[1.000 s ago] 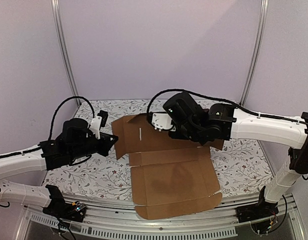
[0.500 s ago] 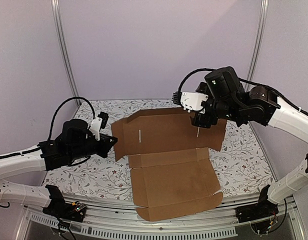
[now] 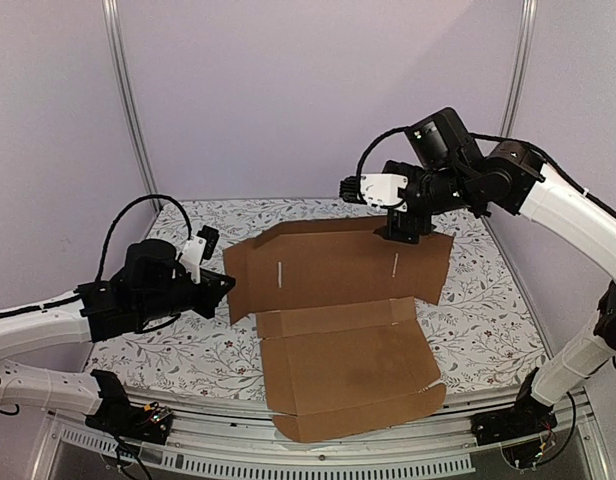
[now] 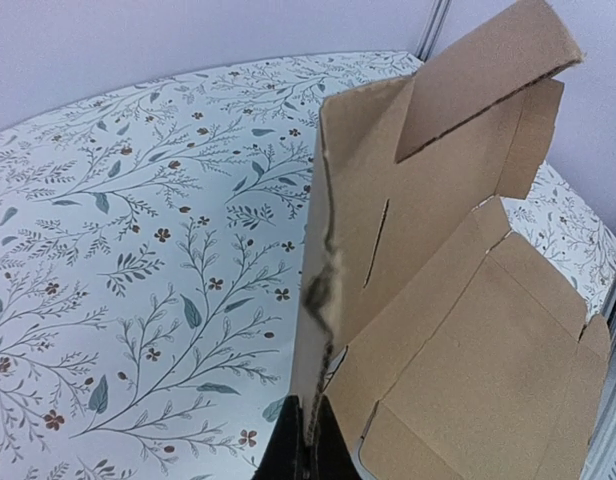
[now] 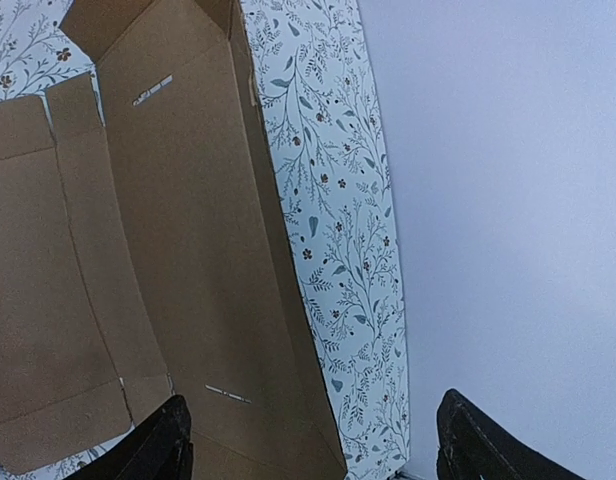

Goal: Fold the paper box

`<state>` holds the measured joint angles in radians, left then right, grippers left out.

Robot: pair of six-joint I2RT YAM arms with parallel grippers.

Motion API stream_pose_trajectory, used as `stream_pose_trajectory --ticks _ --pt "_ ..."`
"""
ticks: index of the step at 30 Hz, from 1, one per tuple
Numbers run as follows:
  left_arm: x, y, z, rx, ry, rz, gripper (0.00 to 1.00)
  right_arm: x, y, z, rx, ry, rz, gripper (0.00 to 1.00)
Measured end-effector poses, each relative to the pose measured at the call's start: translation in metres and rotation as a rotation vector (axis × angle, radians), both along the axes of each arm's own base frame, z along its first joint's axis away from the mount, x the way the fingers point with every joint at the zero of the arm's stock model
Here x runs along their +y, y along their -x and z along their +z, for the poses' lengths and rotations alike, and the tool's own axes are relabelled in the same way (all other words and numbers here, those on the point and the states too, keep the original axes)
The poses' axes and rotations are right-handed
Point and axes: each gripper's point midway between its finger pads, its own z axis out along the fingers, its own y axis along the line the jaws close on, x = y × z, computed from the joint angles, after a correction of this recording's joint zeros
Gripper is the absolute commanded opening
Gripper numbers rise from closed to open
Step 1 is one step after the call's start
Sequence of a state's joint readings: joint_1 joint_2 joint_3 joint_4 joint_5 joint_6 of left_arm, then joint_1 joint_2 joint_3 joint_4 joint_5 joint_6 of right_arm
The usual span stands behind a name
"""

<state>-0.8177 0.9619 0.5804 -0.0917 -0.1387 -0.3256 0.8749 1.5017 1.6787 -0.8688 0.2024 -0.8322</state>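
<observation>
I am seeing the paper box [image 3: 338, 320] lying opened out on the flowered table [image 3: 488, 320], its broad front panel reaching to the near edge and its rear panel tilting up towards the back wall. My left gripper [image 3: 226, 285] is pinching the box's side flap [image 3: 240, 275] at its outer edge, jaws closed tight on the cardboard. In the left wrist view the flap [image 4: 333, 250] is standing nearly upright out of the fingertips [image 4: 306, 455].

My right gripper [image 3: 400, 232] is hanging over the far right end of the rear panel, just above its top edge, and is not touching it. In the right wrist view its two fingers [image 5: 168, 440] are standing wide apart with nothing between them. Below them the box [image 5: 178, 250] is running alongside the strip of table next to the wall, and both slits of the rear panel are showing.

Against a second ago, the right arm is standing much higher and further back to the right. Then it was crouching low over the middle of the rear panel and hiding much of it. Half a second ago it was already lifting clear on the right. The left arm is keeping the same pose and the same grip, and the box is lying where it was.
</observation>
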Motion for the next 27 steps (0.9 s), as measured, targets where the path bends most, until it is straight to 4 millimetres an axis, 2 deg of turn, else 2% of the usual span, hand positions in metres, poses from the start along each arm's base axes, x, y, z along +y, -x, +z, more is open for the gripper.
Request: stream_pose_trajectory --ticks 8,13,27 --pt "0.0 0.0 0.0 -0.002 -0.003 -0.002 0.0 0.016 -0.014 -0.021 0.062 0.068 0.029 0.73" --pt "0.0 0.001 0.0 -0.001 -0.005 -0.004 0.0 0.024 -0.024 -0.03 0.074 0.1 0.033 0.62" --pt "-0.002 0.002 0.001 0.001 -0.005 -0.011 0.0 0.025 -0.046 -0.053 0.137 0.129 0.013 0.4"
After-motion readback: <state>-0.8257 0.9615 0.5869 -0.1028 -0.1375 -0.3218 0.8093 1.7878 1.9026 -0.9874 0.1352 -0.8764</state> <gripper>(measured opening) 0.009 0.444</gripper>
